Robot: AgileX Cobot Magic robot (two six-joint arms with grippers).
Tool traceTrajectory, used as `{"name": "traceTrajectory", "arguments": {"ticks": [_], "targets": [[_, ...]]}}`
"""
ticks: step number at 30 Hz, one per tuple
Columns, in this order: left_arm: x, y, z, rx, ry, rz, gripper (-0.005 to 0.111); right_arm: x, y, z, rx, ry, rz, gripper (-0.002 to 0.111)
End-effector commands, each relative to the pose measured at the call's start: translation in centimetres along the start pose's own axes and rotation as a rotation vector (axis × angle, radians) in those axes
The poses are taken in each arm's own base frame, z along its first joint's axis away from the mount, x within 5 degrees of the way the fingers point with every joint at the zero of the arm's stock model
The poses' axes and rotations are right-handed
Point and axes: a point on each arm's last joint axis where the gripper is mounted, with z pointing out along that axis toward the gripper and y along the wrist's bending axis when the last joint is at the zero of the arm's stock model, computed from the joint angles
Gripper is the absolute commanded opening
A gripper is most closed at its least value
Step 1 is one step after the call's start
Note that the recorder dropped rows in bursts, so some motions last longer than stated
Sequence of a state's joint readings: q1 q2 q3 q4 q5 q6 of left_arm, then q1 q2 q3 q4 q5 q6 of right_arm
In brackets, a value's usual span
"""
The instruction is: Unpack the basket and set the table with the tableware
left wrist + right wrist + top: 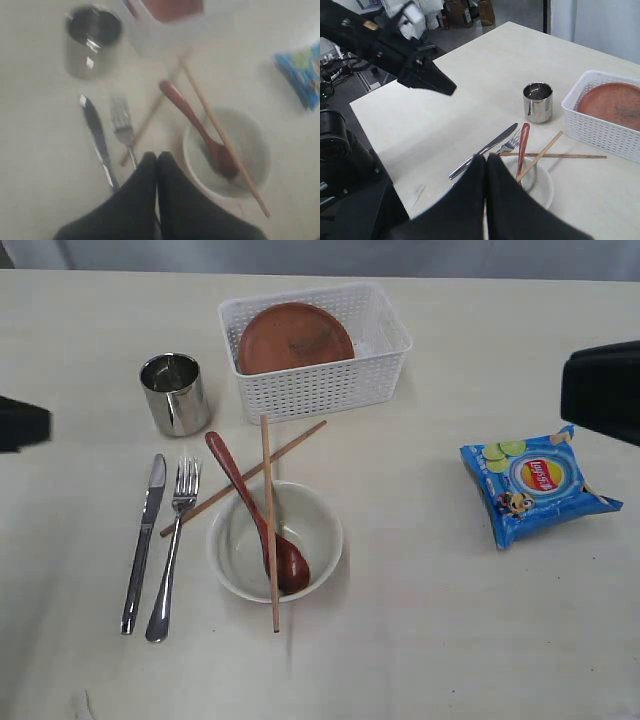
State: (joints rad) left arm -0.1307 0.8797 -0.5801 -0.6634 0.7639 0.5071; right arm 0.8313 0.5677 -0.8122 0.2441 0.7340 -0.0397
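Observation:
The white basket (322, 390) stands at the back of the table (450, 630) with the brown plate (295, 337) in it. In front of it lie the steel cup (175, 393), knife (145, 535) and fork (172, 550). The wooden spoon (250, 495) rests in the cream bowl (320, 530). One chopstick (269, 540) lies across the bowl, the other chopstick (215, 495) on the table beside it. My left gripper (157, 157) is shut and empty out to the left of the cup and knife. My right gripper (486, 159) is shut and empty too.
A blue chip packet (535, 483) lies on the right of the table. The left arm (20, 424) shows at the left edge and the right arm (602, 390) at the right edge, both off to the sides of the tableware.

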Motion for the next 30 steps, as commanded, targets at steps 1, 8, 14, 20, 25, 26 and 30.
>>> {"name": "traceTrajectory", "arguments": {"ticks": [1,8,14,20,25,26,30], "targets": [[-0.3,0.6,4.0,0.134,0.155,-0.035,0.004,0.0,-0.1,-0.1,0.008,-0.014,0.017,0.0],[0.0,-0.2,8.4,0.112,0.228,-0.006,0.031,0.0,-0.1,-0.1,0.008,-0.014,0.019,0.0],[1.2,-0.4,11.5,-0.023,0.308,0.004,0.031,0.0,-0.1,-0.1,0.008,-0.014,0.024,0.0],[2.4,0.7,13.4,-0.082,0.408,0.063,0.031,0.1,-0.1,-0.1,0.008,0.002,0.032,0.0],[3.2,1.4,15.1,-0.11,0.443,0.052,0.028,0.1,-0.1,-0.1,0.008,0.002,0.032,0.0],[3.0,1.6,15.3,-0.122,0.422,0.056,0.02,0.1,-0.1,-0.1,0.008,0.002,0.032,0.0],[2.6,1.9,15.4,-0.142,0.384,0.11,0.0,0.1,-0.1,-0.1,0.008,0.002,0.032,0.0]]}}
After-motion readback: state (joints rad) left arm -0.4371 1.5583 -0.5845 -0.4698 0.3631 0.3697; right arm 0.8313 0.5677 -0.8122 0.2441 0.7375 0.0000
